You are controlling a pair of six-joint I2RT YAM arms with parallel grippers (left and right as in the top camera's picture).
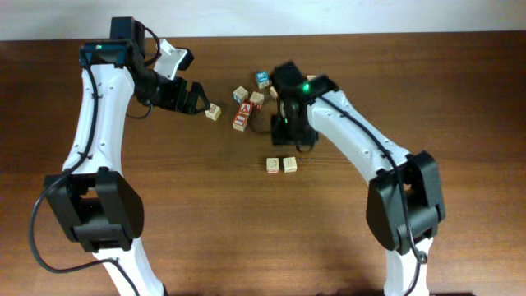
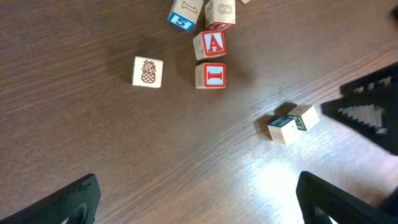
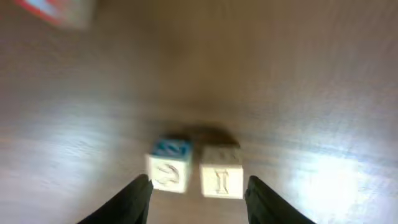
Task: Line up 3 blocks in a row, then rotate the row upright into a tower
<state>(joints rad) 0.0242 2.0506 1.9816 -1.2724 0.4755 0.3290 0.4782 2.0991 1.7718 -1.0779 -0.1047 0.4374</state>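
The right gripper [image 3: 199, 182] is hovering low over the wooden table [image 1: 460, 99] with its fingers [image 3: 134, 200] spread apart and pinching nothing; two of the blocks are sitting side by side just beyond its fingertips, a blue-faced block [image 3: 169, 167] on the left and a pale beige block [image 3: 222, 174] with an I-like mark on the right; the right wrist view is blurring, so finer marks are not showing. In the overhead view this pair is lying apart from the other cubes, in the middle of the table, with the right arm reaching above it.

The left gripper [image 2: 198, 183] is hanging above the table with its fingers spread wide and nothing between them; the pineapple block [image 2: 147, 72], pale and upright, is sitting alone just beside the cluster and nearest this gripper.

The red-lettered A cube [image 2: 209, 45] is resting directly against the red I cube [image 2: 211, 75]; a cube with a blue 5 [image 2: 185, 12] and a cube with an 8 [image 2: 220, 12] are crowding in at the far end of that row, at the top edge of the left wrist view.
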